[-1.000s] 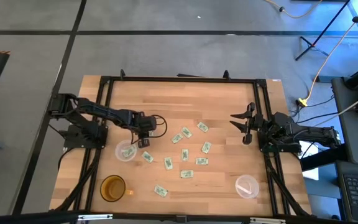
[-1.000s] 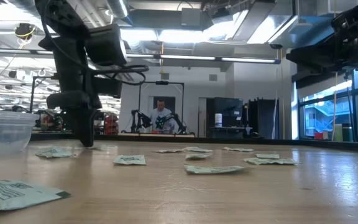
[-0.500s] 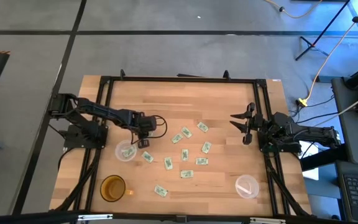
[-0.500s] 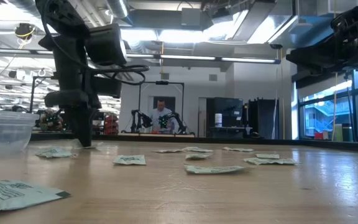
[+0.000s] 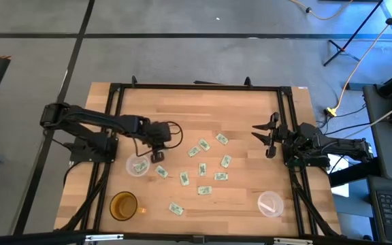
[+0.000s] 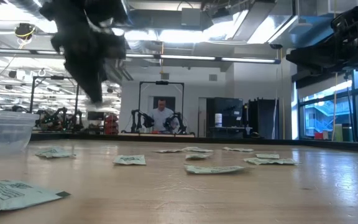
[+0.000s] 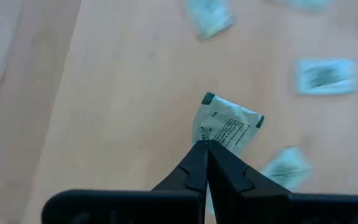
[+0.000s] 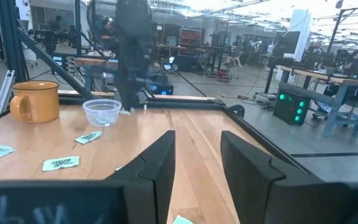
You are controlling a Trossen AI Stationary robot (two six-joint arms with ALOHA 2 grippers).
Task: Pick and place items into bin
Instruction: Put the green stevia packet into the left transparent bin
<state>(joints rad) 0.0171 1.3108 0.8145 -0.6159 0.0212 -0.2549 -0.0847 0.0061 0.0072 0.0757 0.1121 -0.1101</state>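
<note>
Left wrist view: left end effector (image 7: 207,146) closed on the corner of one packet (image 7: 227,124), lifted clear of the tabletop (image 7: 104,93). Clear cup (image 5: 139,165) lies just beside and below it, nearer this arm. Right end effector (image 5: 269,136) waits open, well apart; loose packets (image 5: 206,163) between.

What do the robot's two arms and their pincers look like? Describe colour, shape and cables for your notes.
Both arms are dark, nearly black, jointed links. The left pincer has two slim fingers tapering to sharp tips; a black cable loops beside its wrist. The right pincer has two slim, tapering, matte fingers. White markings are visible on the right pincer's body.
</note>
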